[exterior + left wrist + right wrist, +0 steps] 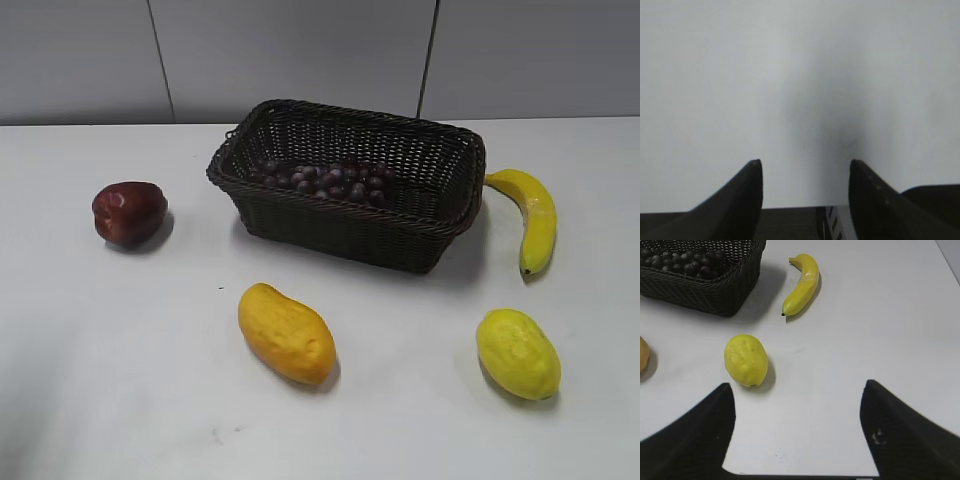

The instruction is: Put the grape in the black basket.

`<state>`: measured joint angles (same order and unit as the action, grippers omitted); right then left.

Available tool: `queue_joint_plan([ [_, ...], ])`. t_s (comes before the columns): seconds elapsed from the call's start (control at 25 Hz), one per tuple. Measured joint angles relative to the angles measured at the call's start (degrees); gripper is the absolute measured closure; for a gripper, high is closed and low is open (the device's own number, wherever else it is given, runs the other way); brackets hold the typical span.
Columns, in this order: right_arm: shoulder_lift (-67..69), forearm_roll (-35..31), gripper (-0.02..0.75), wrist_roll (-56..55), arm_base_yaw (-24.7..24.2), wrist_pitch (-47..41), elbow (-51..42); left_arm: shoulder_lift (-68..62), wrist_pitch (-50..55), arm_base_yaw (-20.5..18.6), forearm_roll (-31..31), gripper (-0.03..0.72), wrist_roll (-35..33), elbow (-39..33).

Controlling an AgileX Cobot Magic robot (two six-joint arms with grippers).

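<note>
The grape (328,180), a long bunch of small dark purple-red grapes, lies inside the black basket (345,232), a large dark woven wicker basket at the table's middle back. Both also show in the right wrist view, grape (680,261) in the basket (700,290) at top left. My left gripper (805,167) is open and empty over bare white table. My right gripper (797,390) is open and empty, near the table's front right, well away from the basket. Neither arm shows in the exterior view.
A dark red apple (128,213) lies left of the basket. An orange mango (286,333) lies in front of it. A yellow lemon-like fruit (517,353) (746,360) is at front right. A banana (531,215) (801,285) lies right of the basket.
</note>
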<state>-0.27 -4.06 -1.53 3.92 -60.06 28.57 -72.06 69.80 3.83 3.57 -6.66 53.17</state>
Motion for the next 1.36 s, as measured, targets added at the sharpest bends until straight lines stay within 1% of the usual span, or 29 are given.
queue_joint_plan([
  [0.2,0.0,0.0,0.147,0.0,0.0,0.0,0.0,11.0,0.0,0.0,0.0,0.177,0.0,-9.7],
  [0.4,0.0,0.0,0.147,0.0,0.0,0.0,0.0,23.7,-0.4,0.0,0.0,0.178,0.0,-15.6],
  [0.56,0.0,0.0,0.147,0.0,0.0,0.0,0.0,35.3,-3.1,0.0,0.0,0.184,0.0,-19.1],
  [0.76,0.0,0.0,0.147,0.0,0.0,0.0,0.0,50.6,-5.6,0.0,0.0,0.187,0.0,-21.5],
  [0.96,0.0,0.0,0.147,0.0,0.0,0.0,0.0,61.9,-6.7,0.0,0.4,0.189,0.2,-24.2],
  [1.2,0.0,0.0,0.147,0.0,0.0,0.0,0.0,71.0,-7.1,0.0,1.1,0.189,1.9,-24.6],
  [1.36,0.0,-0.1,0.147,0.0,0.0,0.0,0.0,72.3,-7.6,0.0,0.5,0.189,2.9,-24.9],
])
